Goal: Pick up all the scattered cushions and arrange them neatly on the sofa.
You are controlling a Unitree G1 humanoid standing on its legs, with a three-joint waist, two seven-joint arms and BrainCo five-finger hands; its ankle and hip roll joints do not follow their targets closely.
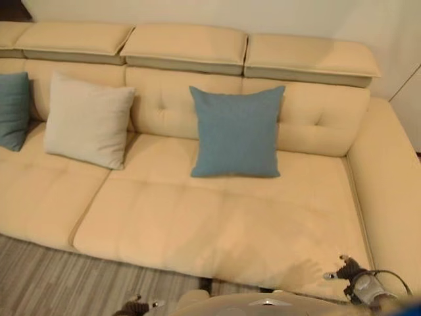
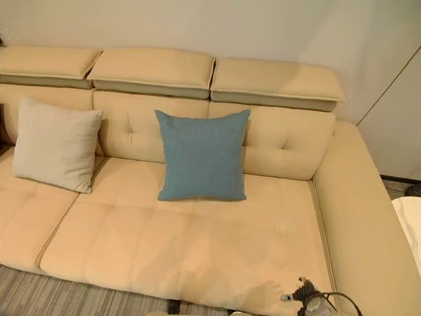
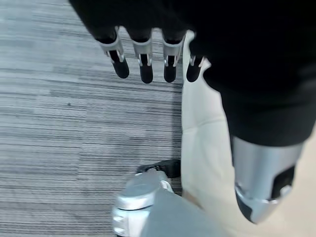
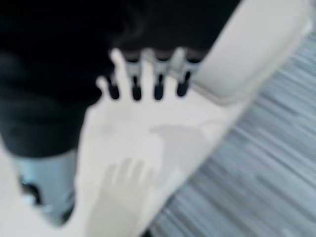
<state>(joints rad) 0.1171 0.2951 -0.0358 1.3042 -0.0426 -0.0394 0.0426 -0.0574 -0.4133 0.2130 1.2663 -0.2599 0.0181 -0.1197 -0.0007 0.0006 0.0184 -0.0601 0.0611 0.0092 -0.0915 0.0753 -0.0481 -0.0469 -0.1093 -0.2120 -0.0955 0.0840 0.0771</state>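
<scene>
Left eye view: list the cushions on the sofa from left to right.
Teal cushion at the edge → cream cushion → blue cushion in the middle.

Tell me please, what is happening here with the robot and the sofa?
The robot stands in front of the beige sofa, tidying cushions. A blue cushion and a cream cushion lean upright against the backrest, and another blue cushion sits at the far left. Neither hand holds anything now: the left hand hangs open over the grey floor, and the right hand is open over the seat's front edge.
</scene>
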